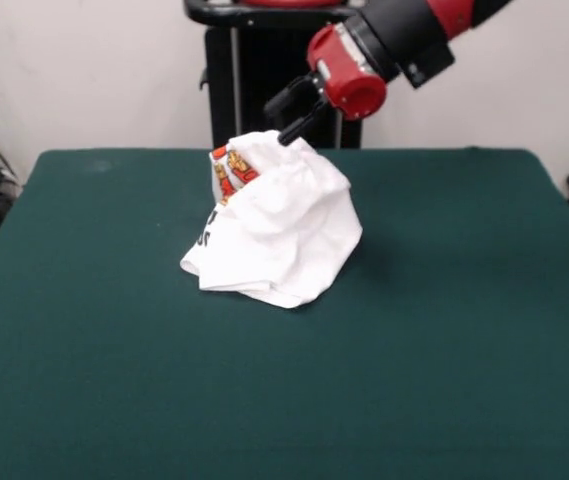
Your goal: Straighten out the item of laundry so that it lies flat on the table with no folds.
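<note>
A small white cotton T-shirt with orange-red food prints and black lettering (276, 225) is seen bunched into a tall peak on the large dark green felt-covered counter (444, 350), nearer the far edge than the near one and a little left of the midline between the side edges. Just at its top is the black 2-fingered hand (292, 132) of the red and black arm (404, 40), the fingers being open and holding no cloth.

The step in hand is judged to be a reach for the cloth: the hand is open and empty while the shirt rests crumpled on the counter. The next move would call for the open fingers to be brought to the shirt to grip it, so that the cloth can be spread rather than left in a heap.

Counted: 1 shirt, 1 hand, 1 arm, 1 counter.
</note>
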Available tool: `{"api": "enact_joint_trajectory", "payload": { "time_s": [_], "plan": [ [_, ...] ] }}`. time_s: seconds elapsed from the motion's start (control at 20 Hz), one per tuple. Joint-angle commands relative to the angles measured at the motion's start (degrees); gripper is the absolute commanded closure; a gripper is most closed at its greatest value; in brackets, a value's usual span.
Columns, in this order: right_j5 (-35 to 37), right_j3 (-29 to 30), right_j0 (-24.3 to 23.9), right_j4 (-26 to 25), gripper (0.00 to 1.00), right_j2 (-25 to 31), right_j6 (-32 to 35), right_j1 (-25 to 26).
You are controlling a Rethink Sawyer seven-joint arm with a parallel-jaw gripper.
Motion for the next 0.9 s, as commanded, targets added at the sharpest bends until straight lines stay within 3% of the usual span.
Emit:
{"api": "enact_joint_trajectory", "payload": {
  "time_s": [0.05,0.2,0.4,0.65,0.9],
  "plan": [
    [10.6,-0.2,-5.1,-7.8,0.00,16.7,-14.5,-20.9],
    [5.9,-0.2,-6.7,-11.4,0.00,19.1,-12.3,-21.4],
    [-4.2,1.7,-13.8,-17.2,0.00,29.2,-14.9,-24.3],
    [-12.6,0.7,-15.1,-24.5,0.00,31.3,-7.5,-21.5],
    [-14.3,0.4,-16.8,-29.3,0.00,34.5,-3.9,-20.4]
  ]
}}
